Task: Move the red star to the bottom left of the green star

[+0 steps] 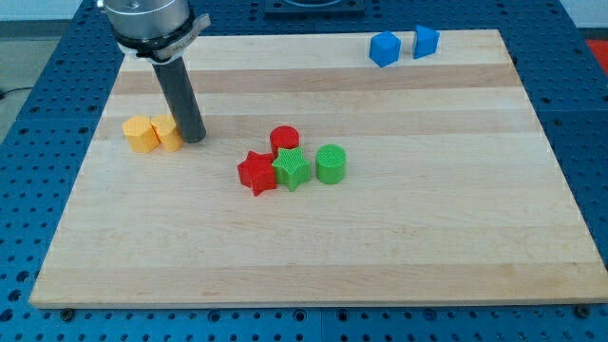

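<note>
The red star [256,173] lies near the board's middle, touching the left side of the green star [293,169]. A red cylinder [284,140] sits just above the green star, and a green cylinder [331,163] touches its right side. My tip [193,139] is at the left of the board, right beside two yellow blocks [152,134], well to the left of the red star and a little higher.
Two blue blocks [403,46] sit at the view's top right, near the board's far edge. The wooden board [313,256] lies on a blue perforated table.
</note>
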Robot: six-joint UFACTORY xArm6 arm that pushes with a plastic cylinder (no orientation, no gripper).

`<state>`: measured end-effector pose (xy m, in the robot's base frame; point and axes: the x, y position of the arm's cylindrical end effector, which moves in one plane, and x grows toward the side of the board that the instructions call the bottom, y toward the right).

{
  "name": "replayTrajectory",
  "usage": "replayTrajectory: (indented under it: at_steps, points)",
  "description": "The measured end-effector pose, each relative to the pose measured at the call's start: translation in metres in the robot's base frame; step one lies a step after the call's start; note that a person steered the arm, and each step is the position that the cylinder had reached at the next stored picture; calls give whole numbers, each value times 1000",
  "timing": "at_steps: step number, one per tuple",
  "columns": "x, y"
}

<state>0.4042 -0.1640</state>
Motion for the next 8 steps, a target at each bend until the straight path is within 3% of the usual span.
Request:
replayTrajectory:
  at_steps: [3, 8]
  points:
    - [40, 74]
    - [42, 99]
